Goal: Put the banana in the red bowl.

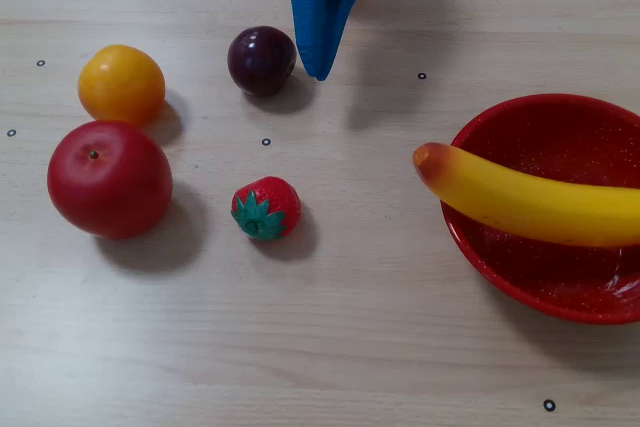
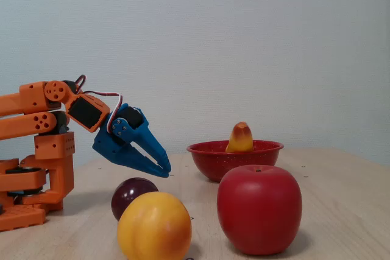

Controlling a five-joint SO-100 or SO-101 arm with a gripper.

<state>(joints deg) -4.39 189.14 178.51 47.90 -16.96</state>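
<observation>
The yellow banana [image 1: 530, 202] lies across the red bowl [image 1: 500, 277] at the right edge of a fixed view, its orange end jutting over the bowl's left rim. From the side in a fixed view, the banana's orange tip [image 2: 241, 138] rises above the bowl [image 2: 234, 164]. My blue gripper [image 1: 318, 69] hangs at the top centre, well left of the bowl, next to a dark plum. Its fingers meet at the tip with nothing between them. In a fixed view from the side, the gripper [image 2: 164, 170] points down and right, above the table.
A dark plum [image 1: 261, 60] sits just left of the gripper tip. An orange-yellow round fruit [image 1: 121, 84], a red apple [image 1: 108, 179] and a strawberry [image 1: 266, 208] lie on the left half of the wooden table. The orange arm base [image 2: 36, 168] stands at the left.
</observation>
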